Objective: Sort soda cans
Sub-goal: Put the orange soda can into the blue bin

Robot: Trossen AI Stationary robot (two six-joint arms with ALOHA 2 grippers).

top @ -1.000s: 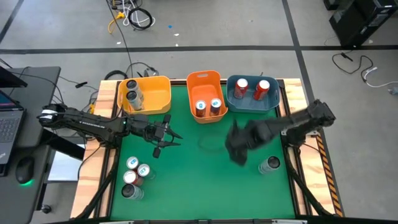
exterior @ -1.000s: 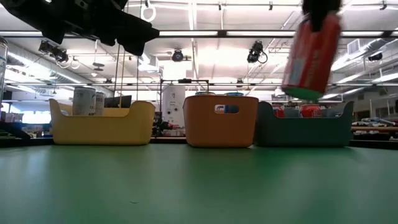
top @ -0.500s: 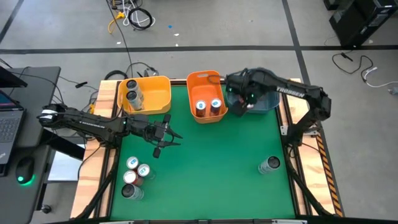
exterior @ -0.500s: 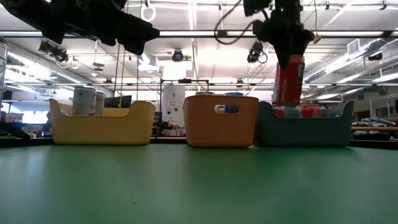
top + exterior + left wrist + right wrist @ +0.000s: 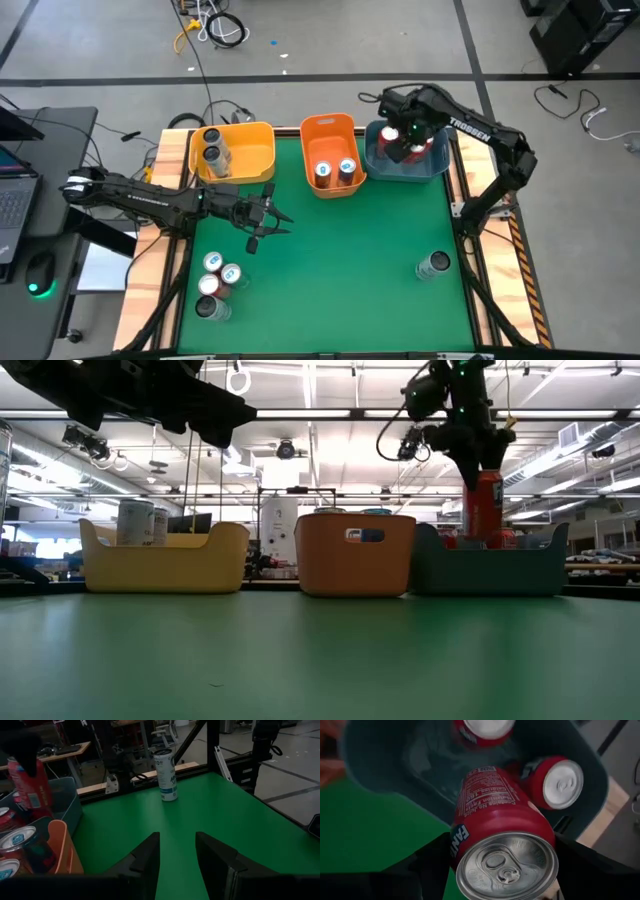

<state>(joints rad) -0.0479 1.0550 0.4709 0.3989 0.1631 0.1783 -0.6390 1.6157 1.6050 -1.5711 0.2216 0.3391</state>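
Note:
My right gripper [image 5: 405, 140] hangs over the blue bin [image 5: 437, 168] at the far right, shut on a red soda can [image 5: 495, 815]. Two more red cans [image 5: 560, 780] lie in that bin. The orange bin [image 5: 333, 128] and the yellow bin [image 5: 250, 150] each hold two cans. Several cans [image 5: 215, 280] stand near the left front. One grey can [image 5: 433, 265] stands alone at the right. My left gripper [image 5: 270, 215] hovers open over the table's left middle, with nothing between its fingers. My right gripper pinches the red can's sides just below its silver top [image 5: 457, 845], one finger [image 5: 427, 867] on each side. The fingers come from above, pointing down. The can hangs upright below them, its lower end [image 5: 487, 530] dipping behind the blue bin's wall.
The three bins stand in a row along the far edge. Green table surface [image 5: 340, 270] lies bare between the left group of cans and the lone grey can. A laptop and a mouse sit beyond the table's left side.
My right gripper has carried the red can from above the table's right middle toward the far edge, over the blue bin. The can was tilted at first and hangs upright now. My left gripper has kept still.

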